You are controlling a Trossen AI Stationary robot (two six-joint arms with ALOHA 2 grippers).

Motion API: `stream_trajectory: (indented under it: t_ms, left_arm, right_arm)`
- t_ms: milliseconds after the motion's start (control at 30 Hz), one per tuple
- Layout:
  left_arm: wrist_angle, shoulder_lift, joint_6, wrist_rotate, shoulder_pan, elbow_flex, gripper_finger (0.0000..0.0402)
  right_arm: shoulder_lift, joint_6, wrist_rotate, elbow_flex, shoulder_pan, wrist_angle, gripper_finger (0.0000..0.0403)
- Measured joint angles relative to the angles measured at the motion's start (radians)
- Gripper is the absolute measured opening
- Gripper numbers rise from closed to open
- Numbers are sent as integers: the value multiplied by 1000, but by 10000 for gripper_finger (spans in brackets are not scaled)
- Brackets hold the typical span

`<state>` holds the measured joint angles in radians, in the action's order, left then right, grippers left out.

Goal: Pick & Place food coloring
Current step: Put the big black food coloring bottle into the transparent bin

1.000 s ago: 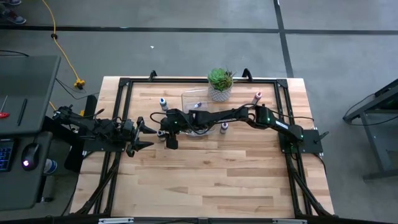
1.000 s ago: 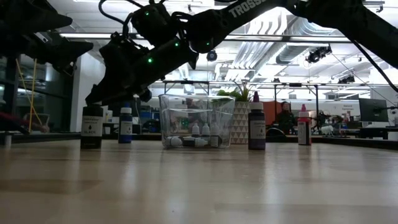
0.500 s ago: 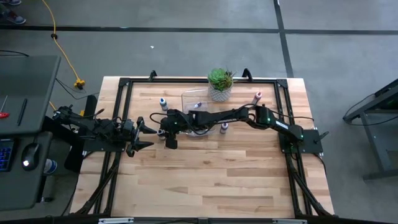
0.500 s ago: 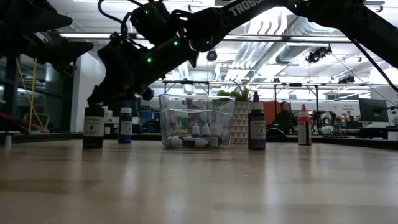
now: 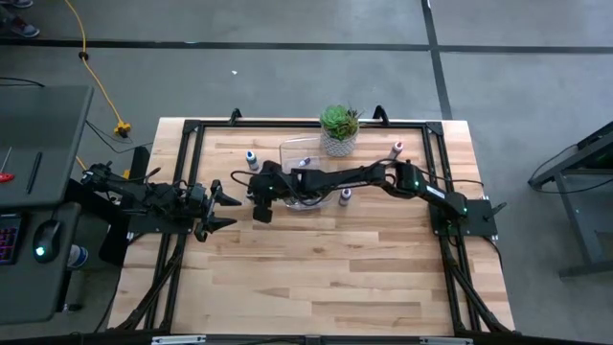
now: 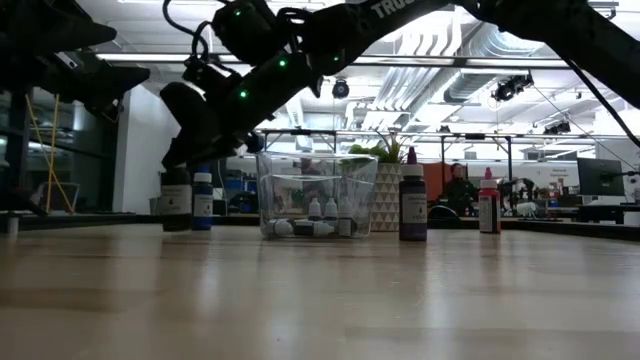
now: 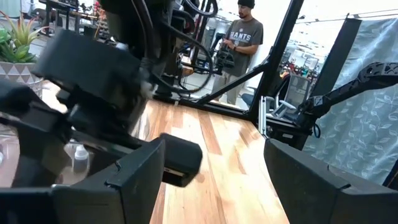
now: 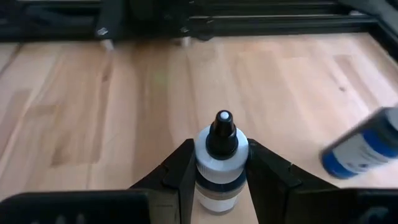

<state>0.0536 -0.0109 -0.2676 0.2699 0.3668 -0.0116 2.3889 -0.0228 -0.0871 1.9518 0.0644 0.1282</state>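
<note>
right wrist view shows the right claw (image 8: 217, 163) clamped on a black-capped food coloring bottle (image 8: 219, 163), held above the counter (image 5: 335, 259) just left of the clear bin (image 5: 299, 161). left claw (image 5: 228, 203) waits open nearby, empty.

Black-capped dropper bottle (image 8: 221, 163), whitish label with a dark band, is sitting upright between the right arm's fingers (image 8: 183, 167), lifted clear of the counter (image 5: 335, 259). Blue bottle (image 5: 252, 158) is standing upright just beyond it. Purple bottle (image 6: 412, 208) and red bottle (image 6: 488, 212) are standing upright, apart from each other. Several tiny whitish bottles (image 6: 330, 212) are resting inside the clear bin (image 6: 270, 195), some upright, some lying down.
</note>
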Motion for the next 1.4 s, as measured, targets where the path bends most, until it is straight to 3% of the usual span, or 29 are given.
stream_trajectory:
  t_ms: [567,1167,1400]
  left_arm:
    - [0,0,0,0,0,0,271]
    - [0,0,0,0,0,0,271]
    - [0,0,0,0,0,0,271]
  right_arm:
    - [-66,-40,-97,-1,13,56,109]
    - [-234,76,-273,-1,29,78,109]
    - [-293,-5,-358,-2,29,248,109]
